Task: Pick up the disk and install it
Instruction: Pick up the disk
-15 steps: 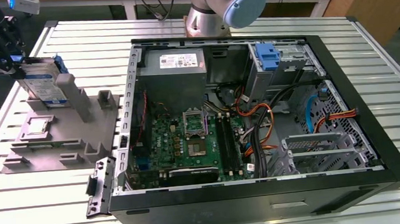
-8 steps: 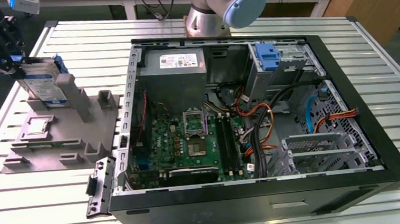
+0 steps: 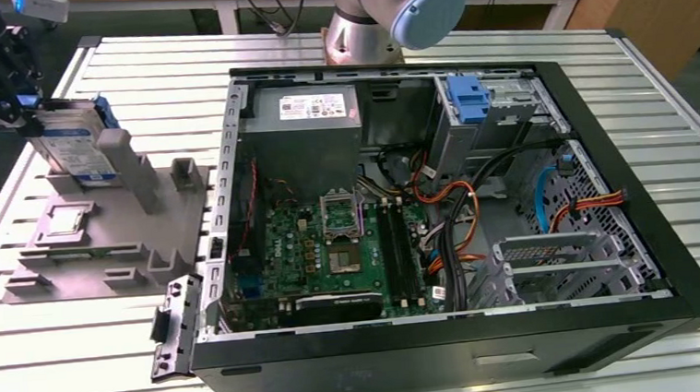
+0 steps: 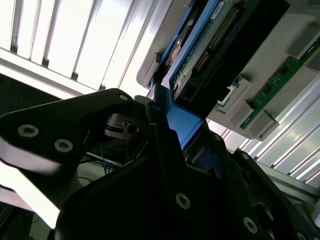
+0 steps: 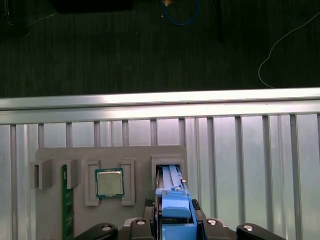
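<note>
The disk (image 3: 76,146), silver-grey with a white-and-blue label and blue rails, stands on edge in a slot of the grey fixture (image 3: 94,242) at the exterior view's left. My gripper (image 3: 26,112) is at the disk's upper end, its black fingers closed on either side of the blue rail. In the first wrist view the disk's blue rail (image 5: 172,200) runs between the fingers of my gripper (image 5: 173,217) down into the fixture slot. The second wrist view shows the blue rail (image 4: 182,122) clamped by a finger (image 4: 160,145), with the disk's circuit-board side (image 4: 200,55) beyond.
An open computer case (image 3: 690,292) lies on the slatted table, with a blue bracket (image 3: 469,100) in its drive bay and a grey power-supply box (image 3: 304,107). The fixture also holds a processor chip (image 5: 109,182) and a green memory stick (image 5: 64,200). Dark floor lies past the table edge (image 5: 160,102).
</note>
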